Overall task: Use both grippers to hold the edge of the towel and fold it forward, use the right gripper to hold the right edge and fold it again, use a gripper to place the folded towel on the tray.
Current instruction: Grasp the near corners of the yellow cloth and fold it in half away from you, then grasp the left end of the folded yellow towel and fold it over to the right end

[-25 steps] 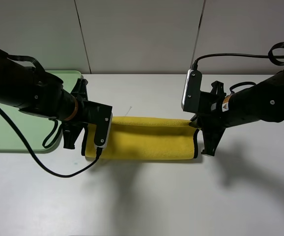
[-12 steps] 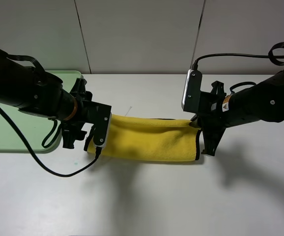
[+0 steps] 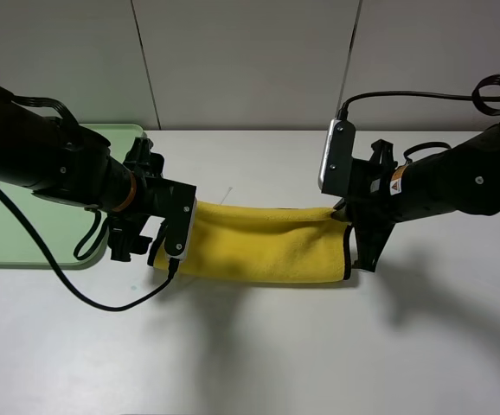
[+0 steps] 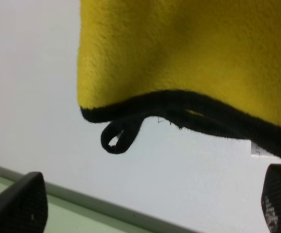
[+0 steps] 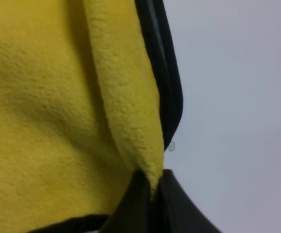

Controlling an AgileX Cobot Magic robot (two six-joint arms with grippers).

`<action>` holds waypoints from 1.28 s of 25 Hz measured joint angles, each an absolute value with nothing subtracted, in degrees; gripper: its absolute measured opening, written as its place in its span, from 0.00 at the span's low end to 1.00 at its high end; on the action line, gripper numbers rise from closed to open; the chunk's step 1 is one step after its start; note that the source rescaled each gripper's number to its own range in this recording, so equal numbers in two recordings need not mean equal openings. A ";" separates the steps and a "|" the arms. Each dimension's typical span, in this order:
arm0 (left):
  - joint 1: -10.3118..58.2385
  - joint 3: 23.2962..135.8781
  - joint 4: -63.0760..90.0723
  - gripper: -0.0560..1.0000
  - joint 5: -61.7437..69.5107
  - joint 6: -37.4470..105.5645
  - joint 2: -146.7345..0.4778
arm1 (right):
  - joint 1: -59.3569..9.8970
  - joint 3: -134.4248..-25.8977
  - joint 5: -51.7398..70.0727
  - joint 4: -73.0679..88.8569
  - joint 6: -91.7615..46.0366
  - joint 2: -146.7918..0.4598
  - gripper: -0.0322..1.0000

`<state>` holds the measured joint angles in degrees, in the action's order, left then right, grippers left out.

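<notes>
**Soft Yellow Towel Is Held at One End**

The tray (image 3: 12,246) is seen on the left, and the towel is not on it yet. The left gripper (image 3: 139,245) is seen wide open, and nothing is held in it. The black edge of the towel (image 4: 203,112) and its little loop (image 4: 117,139) are seen near its tips. The towel (image 3: 263,244) is laid on the table (image 3: 259,346) as a long folded strip between the two arms. At its right end, a bit of yellow cloth is pinched tight by the right gripper (image 3: 364,258). The towel is judged to be soft, light and floppy, so it will droop when lifted. It is best taken by the black right edge, with both layers caught together.
</notes>
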<state>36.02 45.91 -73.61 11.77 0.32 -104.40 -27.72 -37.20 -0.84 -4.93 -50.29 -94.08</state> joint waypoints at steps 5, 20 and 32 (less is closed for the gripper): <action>36.02 45.91 -73.61 0.88 11.77 0.32 -104.40 | -30.66 -37.17 -1.94 -4.93 -50.29 -94.08 0.57; 36.02 45.91 -73.61 0.88 12.44 0.32 -104.40 | -31.04 -37.17 -5.46 -3.88 -50.27 -94.08 1.00; 36.02 45.91 -73.02 0.90 12.44 -2.11 -104.40 | -31.04 -37.17 -5.40 -3.39 -50.27 -94.08 1.00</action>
